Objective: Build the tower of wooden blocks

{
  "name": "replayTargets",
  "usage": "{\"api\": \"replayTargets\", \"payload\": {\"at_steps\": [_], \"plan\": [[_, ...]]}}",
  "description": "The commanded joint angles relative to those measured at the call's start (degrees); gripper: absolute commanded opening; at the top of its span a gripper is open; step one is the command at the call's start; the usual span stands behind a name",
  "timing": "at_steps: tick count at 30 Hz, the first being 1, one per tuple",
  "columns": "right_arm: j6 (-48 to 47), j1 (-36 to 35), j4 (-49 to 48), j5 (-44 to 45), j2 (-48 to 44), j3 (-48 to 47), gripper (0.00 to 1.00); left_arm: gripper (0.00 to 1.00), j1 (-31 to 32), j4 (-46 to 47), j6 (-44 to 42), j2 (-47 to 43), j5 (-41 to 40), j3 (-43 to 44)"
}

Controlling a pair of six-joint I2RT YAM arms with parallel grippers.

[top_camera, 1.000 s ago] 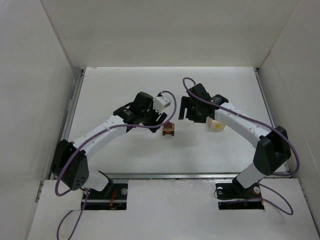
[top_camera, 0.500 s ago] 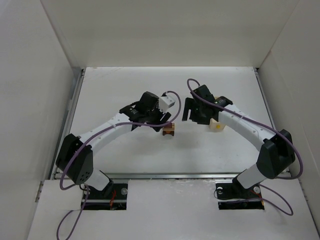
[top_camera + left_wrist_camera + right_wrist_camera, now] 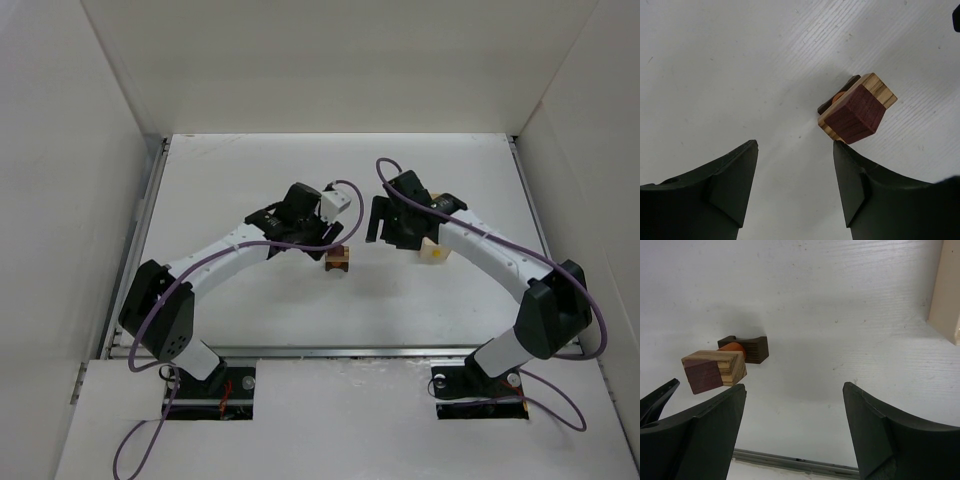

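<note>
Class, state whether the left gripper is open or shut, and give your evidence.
Open: the left gripper shows fingers wide apart, nothing between; tower sits beyond the tips.

Your right tool [image 3: 795, 390] has its two dark fingers [image 3: 700, 440] spread wide, with only bare white tabletop [image 3: 830, 300] between them. The wood block tower [image 3: 725, 360] stands just past the tip of the finger on the view's left. It has a dark brown notched base, an orange round piece on that, and on top a striped tan block with a reddish-purple one on it. A pale cream box [image 3: 946, 290] shows at the right edge, well apart from the tower. A dark pointed tip [image 3: 660, 396] juts in at the left edge.
</note>
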State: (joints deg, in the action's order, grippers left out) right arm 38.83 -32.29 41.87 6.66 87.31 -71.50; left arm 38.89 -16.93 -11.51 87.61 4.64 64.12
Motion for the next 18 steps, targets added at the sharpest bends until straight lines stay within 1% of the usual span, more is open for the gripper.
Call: {"api": "replayTargets", "payload": {"at_steps": [1, 18], "plan": [[-0.07, 0.3, -1.0, 0.46, -2.14, 0.57, 0.84, 0.58, 0.04, 2.43, 0.7, 0.01, -0.51, 1.98], [-0.07, 0.3, -1.53, -0.06, -2.14, 0.58, 0.84, 0.58, 0.04, 2.43, 0.7, 0.54, 0.63, 1.98]]}}
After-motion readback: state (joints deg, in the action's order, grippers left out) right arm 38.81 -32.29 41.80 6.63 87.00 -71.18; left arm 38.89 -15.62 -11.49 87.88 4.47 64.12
